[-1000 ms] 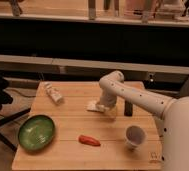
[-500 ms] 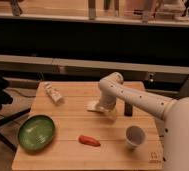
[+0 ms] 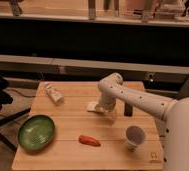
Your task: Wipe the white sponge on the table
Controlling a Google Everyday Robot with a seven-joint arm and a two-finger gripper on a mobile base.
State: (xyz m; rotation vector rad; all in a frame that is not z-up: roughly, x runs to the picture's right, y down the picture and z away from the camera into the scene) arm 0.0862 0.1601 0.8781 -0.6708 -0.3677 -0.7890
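The white sponge (image 3: pixel 93 106) lies flat on the light wooden slatted table (image 3: pixel 68 117), just behind its middle. My gripper (image 3: pixel 104 108) is at the end of the white arm, which reaches in from the right. It points down onto the table at the sponge's right edge, touching or nearly touching it. The arm hides part of the sponge's right side.
A whitish bottle-like object (image 3: pixel 53 93) lies at the back left. A green bowl (image 3: pixel 36 132) sits at the front left, a red pepper-like thing (image 3: pixel 89 140) at the front middle, a white cup (image 3: pixel 134 136) at the front right. A dark small object (image 3: pixel 128 109) stands right of the gripper.
The arm's elbow swayed slightly left and to the front. The gripper stays at the sponge, with no clear shift of the sponge.
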